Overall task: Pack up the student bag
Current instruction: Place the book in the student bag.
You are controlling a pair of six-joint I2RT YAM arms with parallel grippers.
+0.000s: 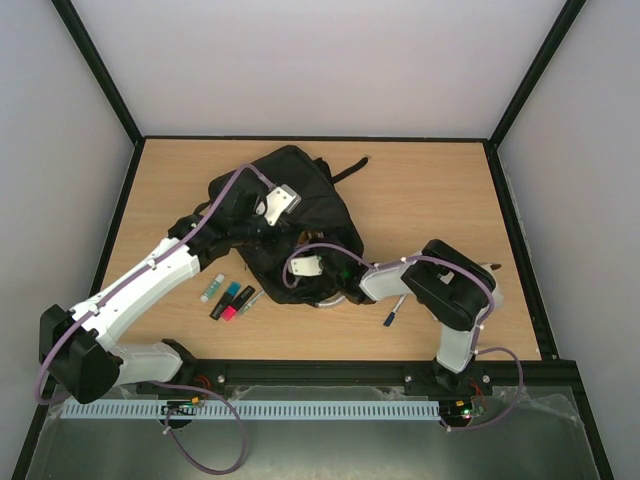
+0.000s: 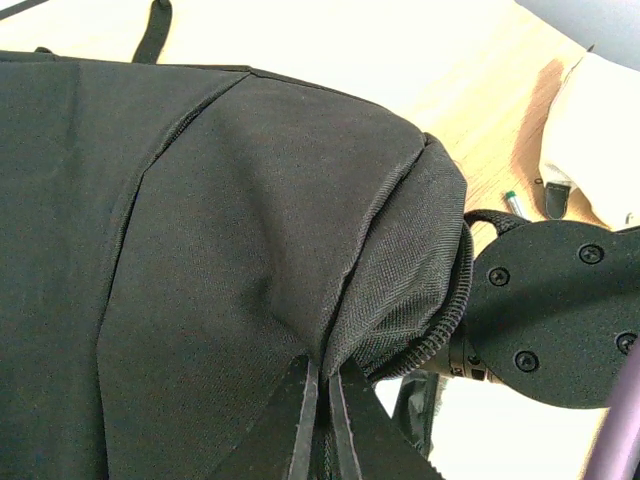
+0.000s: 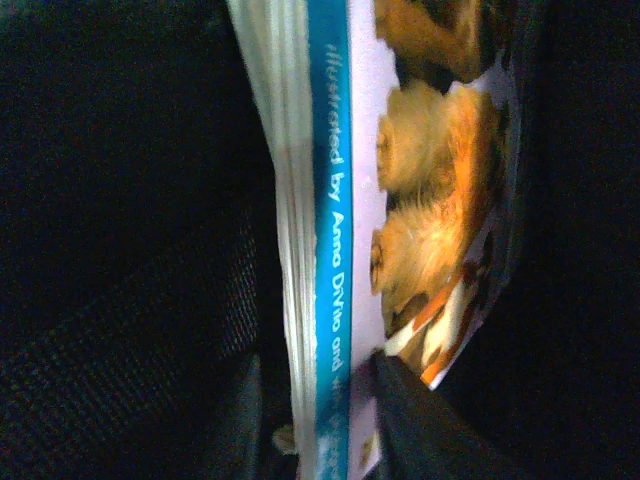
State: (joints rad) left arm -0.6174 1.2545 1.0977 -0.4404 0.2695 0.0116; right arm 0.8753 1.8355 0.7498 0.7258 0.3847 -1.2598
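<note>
Wooden table (image 1: 440,190), pale walls (image 1: 320,60); left gripper (image 2: 322,378) tight on student bag (image 2: 200,250), right gripper (image 3: 318,405) tight on book (image 3: 330,200).

The large black soft cloth student bag (image 2: 200,250) is a matt, finely woven fabric, with a coarser ribbed weave on the band beside its zip. The pale rectangular wooden table top (image 1: 430,190) has a smooth, grained finish. The thin blue-spined picture book (image 3: 330,200) has a glossy printed cover and plain paper page edges. The white arm shells (image 1: 160,270) look like smooth plastic; the black round wrist plate (image 2: 560,310) is matt, its screws metal
</note>
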